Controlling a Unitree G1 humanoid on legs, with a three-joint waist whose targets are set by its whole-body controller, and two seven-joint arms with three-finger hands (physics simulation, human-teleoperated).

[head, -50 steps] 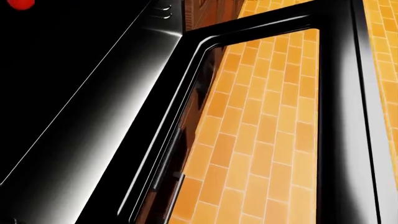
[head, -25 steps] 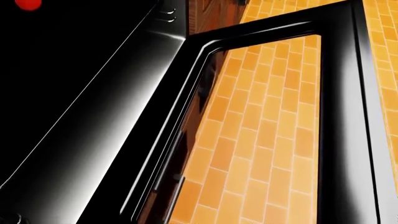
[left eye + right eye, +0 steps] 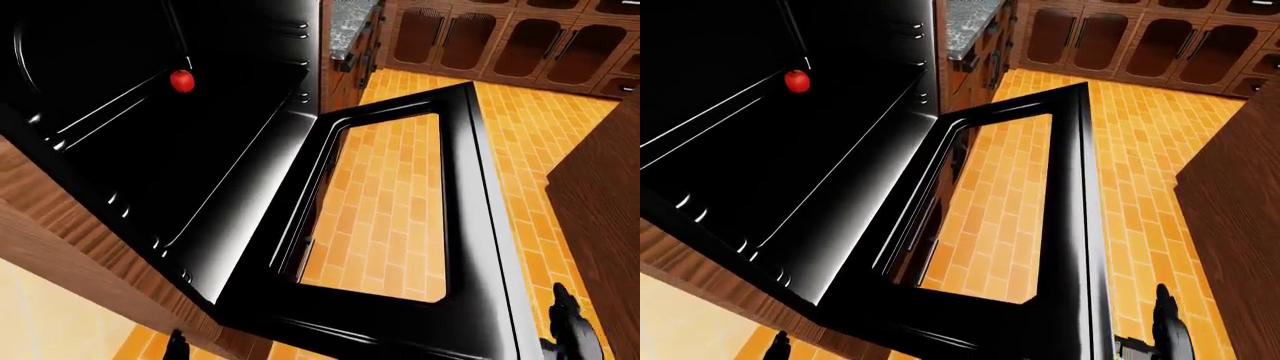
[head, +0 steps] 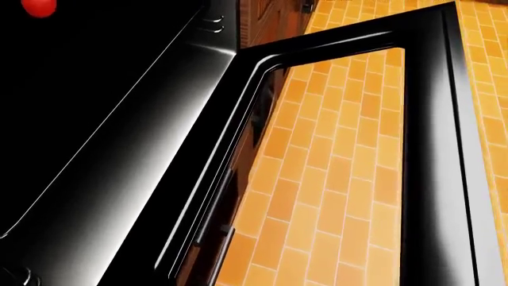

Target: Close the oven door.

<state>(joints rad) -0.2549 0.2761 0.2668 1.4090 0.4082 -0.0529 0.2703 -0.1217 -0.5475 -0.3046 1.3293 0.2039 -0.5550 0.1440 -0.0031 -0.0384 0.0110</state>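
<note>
The black oven door (image 3: pixel 470 225) hangs open, swung down, and its glass window (image 3: pixel 385 210) shows the orange brick floor through it. The oven cavity (image 3: pixel 170 127) fills the left of the eye views, with a small red object (image 3: pixel 181 80) inside. The head view shows the door frame (image 4: pixel 433 149) close up. My right hand (image 3: pixel 1167 330) shows as dark fingers low at the right, beside the door's outer edge; its grip is unclear. A dark tip at the bottom left may be my left hand (image 3: pixel 177 346), below the oven's wooden surround.
A wooden cabinet side (image 3: pixel 600 217) stands at the right, close to the door's edge. Dark wood cabinets (image 3: pixel 500 41) line the top of the eye views, with a speckled stone counter (image 3: pixel 970 22) beside the oven. Orange brick floor (image 3: pixel 520 127) lies between them.
The whole head view shifts slightly: the red object slides right and the door frame's right bar moves a little left. The camera has moved; the door stays open.
</note>
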